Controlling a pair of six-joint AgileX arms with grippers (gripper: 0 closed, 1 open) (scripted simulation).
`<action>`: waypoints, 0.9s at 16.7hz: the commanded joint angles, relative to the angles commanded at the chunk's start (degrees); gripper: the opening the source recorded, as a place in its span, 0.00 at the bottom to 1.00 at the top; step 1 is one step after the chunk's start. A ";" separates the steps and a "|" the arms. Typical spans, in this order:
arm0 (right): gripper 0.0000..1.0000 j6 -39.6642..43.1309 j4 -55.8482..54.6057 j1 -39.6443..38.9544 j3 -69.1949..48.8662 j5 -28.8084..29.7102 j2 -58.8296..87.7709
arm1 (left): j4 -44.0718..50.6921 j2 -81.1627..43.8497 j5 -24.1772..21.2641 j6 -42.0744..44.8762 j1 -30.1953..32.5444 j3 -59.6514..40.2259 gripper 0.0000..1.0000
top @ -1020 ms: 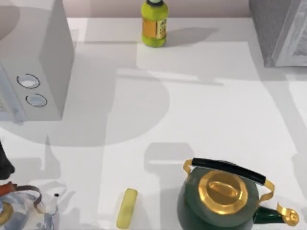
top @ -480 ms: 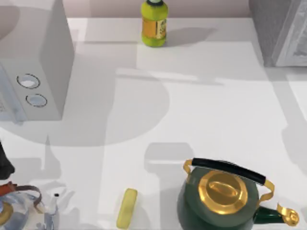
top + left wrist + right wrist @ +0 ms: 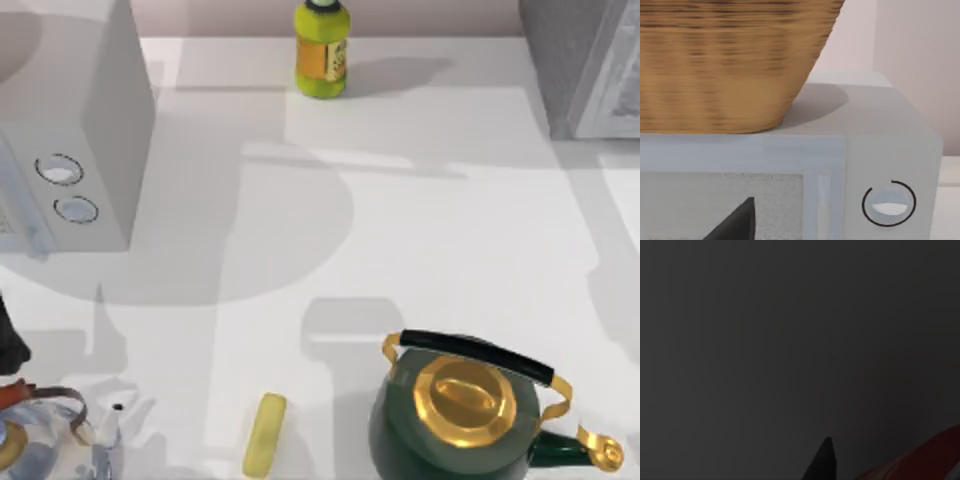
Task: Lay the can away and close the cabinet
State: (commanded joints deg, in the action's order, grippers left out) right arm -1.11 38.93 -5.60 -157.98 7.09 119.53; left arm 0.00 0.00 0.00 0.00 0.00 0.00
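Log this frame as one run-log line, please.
cabinet: top view's far right edge | bottle: far centre | kettle: near right | left wrist: faces dial box with basket on top | right wrist view: dark

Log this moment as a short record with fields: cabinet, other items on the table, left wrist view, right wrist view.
cabinet: top view's far right corner, grey speckled side, white framed panel
bottle: far edge, upright
kettle: near right, green with gold lid
dial box: left side
left wrist view: basket resting on the dial box
right wrist view: dark
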 joint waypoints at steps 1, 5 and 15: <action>0.38 0.00 0.00 0.00 0.00 0.00 0.00 | 0.00 0.00 0.00 0.00 0.00 0.00 1.00; 0.68 0.00 0.00 0.00 0.00 0.00 0.00 | 0.00 0.00 0.00 0.00 0.00 0.00 1.00; 1.00 0.00 0.00 0.00 0.00 0.00 0.00 | 0.00 0.00 0.00 0.00 0.00 0.00 1.00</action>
State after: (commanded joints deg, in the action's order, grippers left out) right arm -1.11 38.93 -5.60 -157.98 7.09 119.53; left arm 0.00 0.00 0.00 0.00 0.00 0.00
